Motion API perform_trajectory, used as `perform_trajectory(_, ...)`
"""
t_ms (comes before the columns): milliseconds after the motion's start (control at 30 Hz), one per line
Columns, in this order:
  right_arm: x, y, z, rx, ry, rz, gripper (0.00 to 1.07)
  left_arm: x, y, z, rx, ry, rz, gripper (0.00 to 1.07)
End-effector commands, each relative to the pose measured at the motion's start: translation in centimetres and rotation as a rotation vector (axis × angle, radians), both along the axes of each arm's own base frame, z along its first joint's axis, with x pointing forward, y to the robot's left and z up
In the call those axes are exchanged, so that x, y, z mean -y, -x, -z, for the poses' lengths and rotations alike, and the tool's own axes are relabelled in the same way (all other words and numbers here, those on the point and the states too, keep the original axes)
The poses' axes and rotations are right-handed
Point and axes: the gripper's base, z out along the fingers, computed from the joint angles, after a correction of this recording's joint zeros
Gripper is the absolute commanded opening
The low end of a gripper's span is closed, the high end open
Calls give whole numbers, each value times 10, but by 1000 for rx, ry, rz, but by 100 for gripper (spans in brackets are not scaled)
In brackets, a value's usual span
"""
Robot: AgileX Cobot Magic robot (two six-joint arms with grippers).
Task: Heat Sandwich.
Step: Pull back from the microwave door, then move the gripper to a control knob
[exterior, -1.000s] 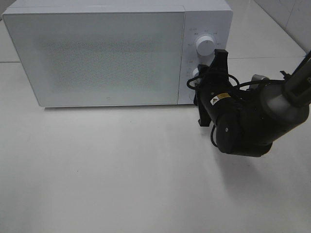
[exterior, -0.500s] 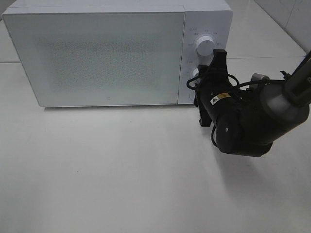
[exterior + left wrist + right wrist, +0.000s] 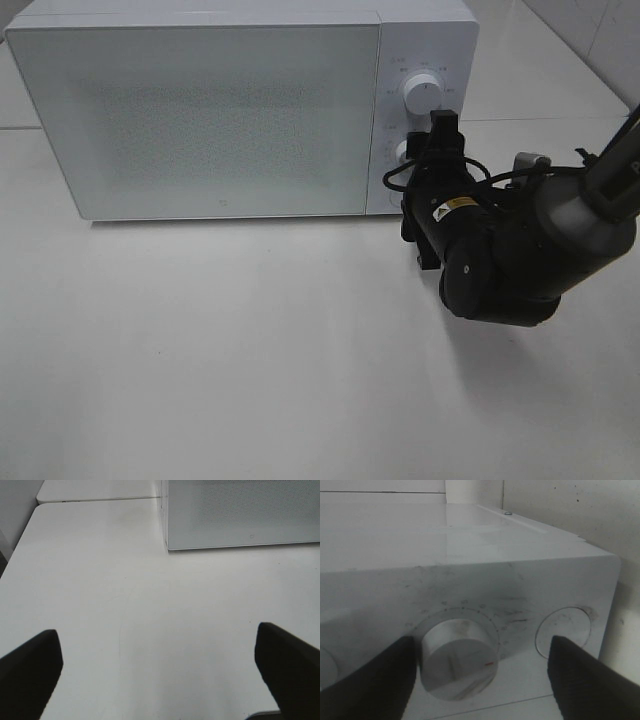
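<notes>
Over on the left, the left gripper (image 3: 156, 640) hangs above the bare white tabletop (image 3: 250, 350) with its jaws spread wide and nothing between them; its two dark fingers (image 3: 30, 675) show only at the edges of the left wrist view, and the near corner of the microwave (image 3: 200, 110) sits a little way ahead of it. The microwave is a white box standing at the back of the tabletop, and its broad frosted door (image 3: 210, 115) is closed flat against the body. I cannot tell where the sandwich is: no view shows it, and the speckled door lets nothing through. To the right of the door runs the narrow control panel (image 3: 425, 60), with an upper knob (image 3: 422, 93) and below it a lower knob (image 3: 457, 665) ringed by small tick marks. The right gripper (image 3: 480, 645) is pressed up close to that panel, its jaws released and straddling the lower knob: one finger lies right against the knob's side, and the other stands clear of it, in front of a flat round button (image 3: 565, 630). Behind it the bulky black right arm (image 3: 520, 250) reaches in from the right edge, with a cable looping near the wrist.
</notes>
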Motion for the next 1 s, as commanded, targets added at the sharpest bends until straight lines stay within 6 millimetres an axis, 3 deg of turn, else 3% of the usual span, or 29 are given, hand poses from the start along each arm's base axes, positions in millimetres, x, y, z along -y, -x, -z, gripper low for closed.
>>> perform_trajectory(33, 3, -15, -26, 192, -3, 18, 76, 1, 3, 1, 31, 9, 1, 103)
perform_trajectory(567, 16, 29, -33, 98, 99, -142, 76, 1, 3, 1, 31, 9, 1, 103)
perform_trajectory(733, 18, 43, -31, -38, 240, -247, 76, 1, 3, 1, 31, 9, 1, 103)
perform_trajectory(867, 17, 55, -37, -168, 501, -420, 76, 1, 3, 1, 31, 9, 1, 103)
perform_trajectory(1000, 17, 61, -45, -186, 640, -516, 76, 1, 3, 1, 31, 9, 1, 103)
